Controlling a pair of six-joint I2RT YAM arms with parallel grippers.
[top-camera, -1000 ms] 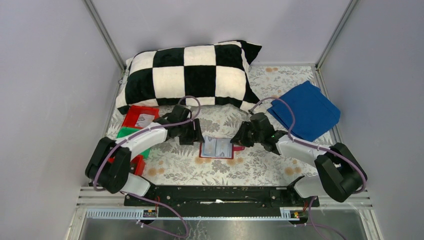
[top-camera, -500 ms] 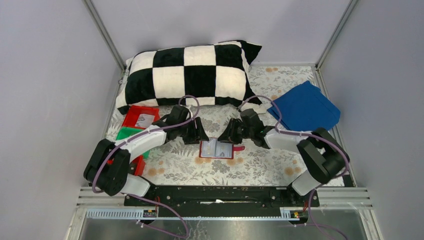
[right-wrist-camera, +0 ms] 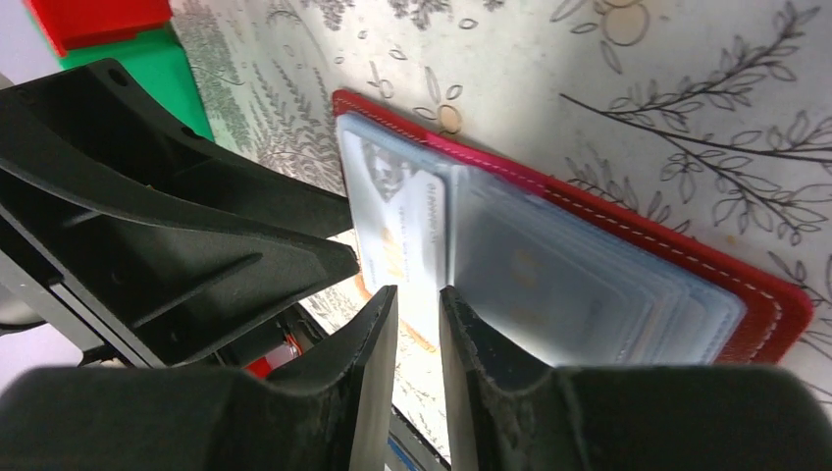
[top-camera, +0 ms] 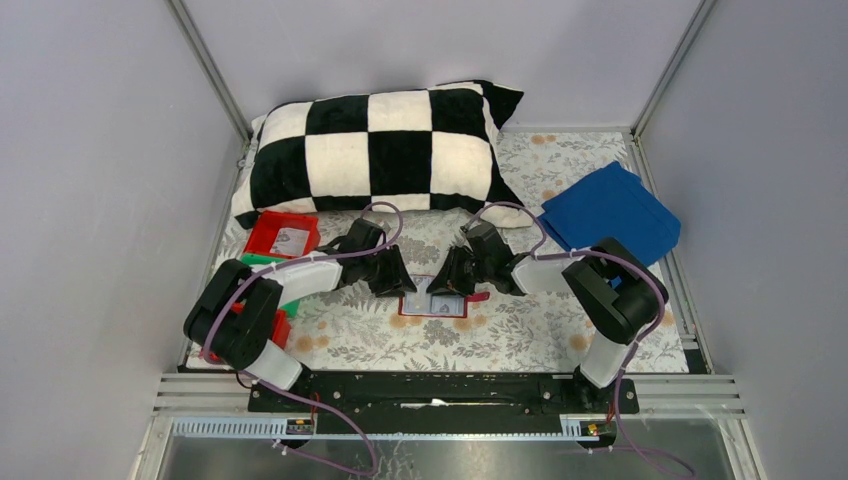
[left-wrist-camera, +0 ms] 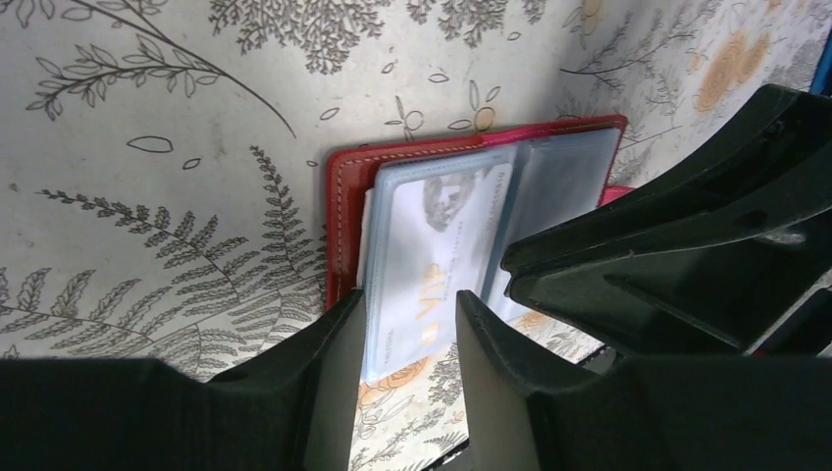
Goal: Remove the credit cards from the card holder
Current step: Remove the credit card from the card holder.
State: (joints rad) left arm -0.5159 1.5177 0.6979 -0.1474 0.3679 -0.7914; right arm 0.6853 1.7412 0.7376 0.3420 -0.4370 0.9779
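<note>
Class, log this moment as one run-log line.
card holder: lying open | credit cards: sleeved | left gripper: open, straddling one card | right gripper: narrow, over centre fold, grip unclear

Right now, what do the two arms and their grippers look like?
The left arm and right arm have bulky black joints joined by smooth white shells, each trailed by a looping purple cable. The left gripper and right gripper are matte black, with two wedge-shaped fingers tapering to blunt tips.

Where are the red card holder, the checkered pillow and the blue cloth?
card holder (left-wrist-camera: pixel 343 216), left wrist view, red cover edge.
checkered pillow (top-camera: pixel 398 162), top view, central black square.
blue cloth (top-camera: pixel 610 215), top view, its middle.
</note>
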